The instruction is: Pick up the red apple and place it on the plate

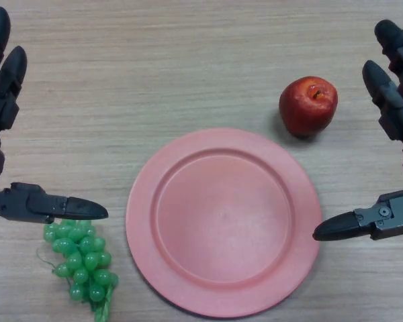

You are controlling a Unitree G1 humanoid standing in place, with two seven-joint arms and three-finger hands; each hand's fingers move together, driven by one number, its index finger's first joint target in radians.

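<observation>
Wood table point(188, 74). Apple point(308, 105) far right, just beyond empty plate point(223, 221), untouched. Both hands spread, holding nothing: right hand point(396, 121) near apple, left hand point(3, 87) idle above grapes point(80, 261). We judge pre-reach; next, right closes round apple.

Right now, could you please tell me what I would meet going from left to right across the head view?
Left hand → green grapes → pink plate → red apple → right hand.
</observation>
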